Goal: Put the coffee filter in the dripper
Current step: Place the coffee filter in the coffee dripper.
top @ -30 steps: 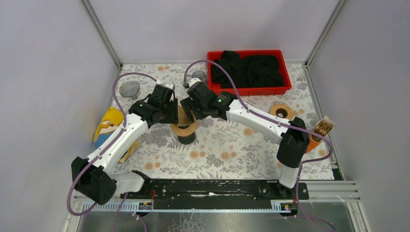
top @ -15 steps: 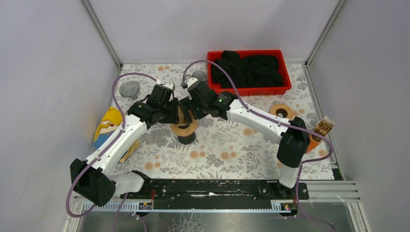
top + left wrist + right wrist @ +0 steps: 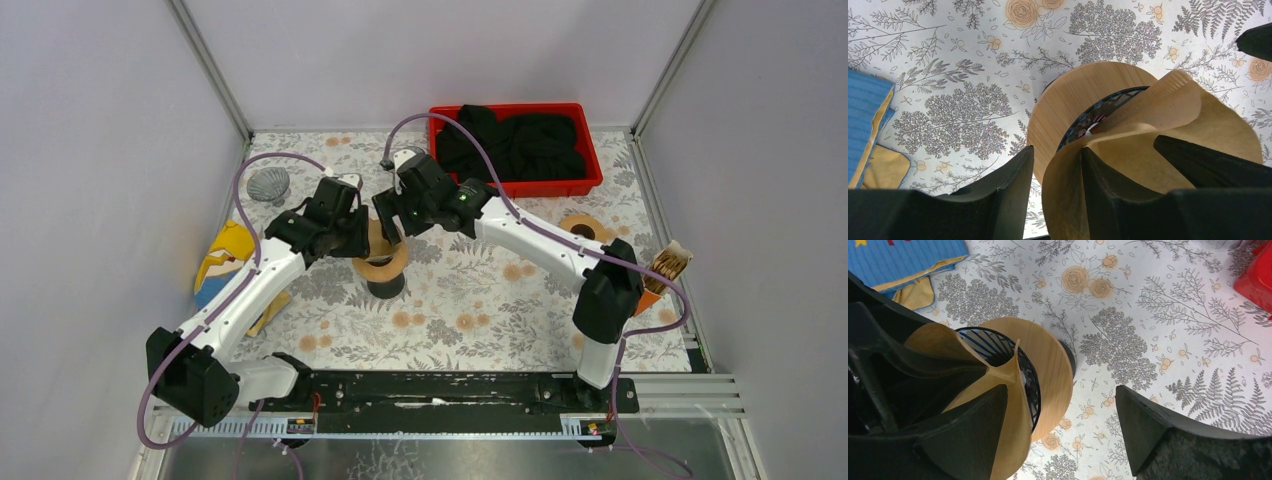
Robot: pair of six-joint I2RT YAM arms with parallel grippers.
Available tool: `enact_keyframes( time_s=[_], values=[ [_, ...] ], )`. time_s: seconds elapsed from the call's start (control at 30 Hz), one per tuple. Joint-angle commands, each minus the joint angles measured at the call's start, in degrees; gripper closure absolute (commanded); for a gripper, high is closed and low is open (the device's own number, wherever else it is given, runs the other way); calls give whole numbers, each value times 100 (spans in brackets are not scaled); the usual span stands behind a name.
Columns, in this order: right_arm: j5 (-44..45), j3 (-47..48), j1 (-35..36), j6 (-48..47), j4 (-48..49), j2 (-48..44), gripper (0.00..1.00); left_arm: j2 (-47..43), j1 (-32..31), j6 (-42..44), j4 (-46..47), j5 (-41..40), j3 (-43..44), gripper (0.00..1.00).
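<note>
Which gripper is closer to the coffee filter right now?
Left. The left gripper is pinching the coffee filter by its wall, above the dripper. The right gripper stands open just beside the filter, gripping nothing.

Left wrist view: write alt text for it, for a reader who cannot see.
The left gripper holds, between its black fingers, the rim of a brown paper coffee filter, flared open over a dripper with a round wooden collar and dark ribbed cone. Beneath lies a floral-print tablecloth, with a blue and yellow object at the left edge.
</note>
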Motion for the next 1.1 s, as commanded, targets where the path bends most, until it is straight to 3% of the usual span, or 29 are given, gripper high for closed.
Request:
enact_keyframes(
  time_s=[0.0, 0.37, 0.8, 1.07],
  values=[
    [-349, 281, -49, -78, 230, 137, 14, 20, 40, 82, 265, 28, -95, 53],
    [-585, 389, -52, -167, 348, 420, 19, 33, 40, 83, 297, 127, -111, 54],
    [-448, 356, -49, -221, 311, 483, 48, -10, 42, 89, 310, 97, -139, 55],
    [-342, 315, -53, -220, 251, 513, 54, -67, 38, 82, 340, 152, -145, 55]
  ],
)
